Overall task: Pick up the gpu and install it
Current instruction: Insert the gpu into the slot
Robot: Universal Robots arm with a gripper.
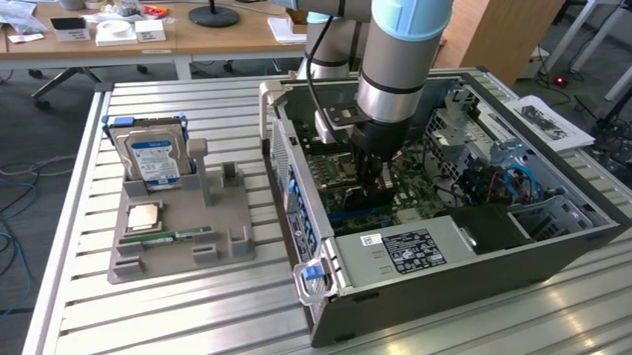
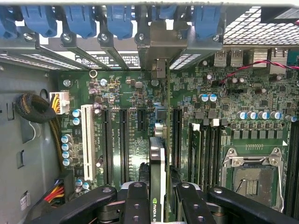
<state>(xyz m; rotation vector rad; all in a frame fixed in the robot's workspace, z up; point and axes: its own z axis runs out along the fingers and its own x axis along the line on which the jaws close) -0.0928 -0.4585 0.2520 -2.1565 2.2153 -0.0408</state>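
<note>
We see a green motherboard (image 2: 140, 93) crossed by black slots and one white slot (image 2: 87, 142), dotted with blue-topped capacitors. The gpu (image 2: 158, 179) shows a dark face, a green edge and a small green logo, clasped between the black gripper (image 2: 158, 205) fingers. Blue clips (image 2: 119, 21) line the grey computer case (image 1: 464, 277), which wears a black-and-white label. On the grey holder (image 1: 183, 237) stands a silver hard drive (image 1: 153, 157) with a blue label, by a narrow green RAM stick (image 1: 166, 237). The table (image 1: 148, 325) is striped silver.

My arm (image 1: 400, 66) reached down into the open computer case (image 1: 445, 244) at frame centre, my gripper (image 1: 371, 194) low over the motherboard (image 1: 415, 188). At left, a grey holder (image 1: 177, 244) carried a hard drive (image 1: 153, 155).
</note>
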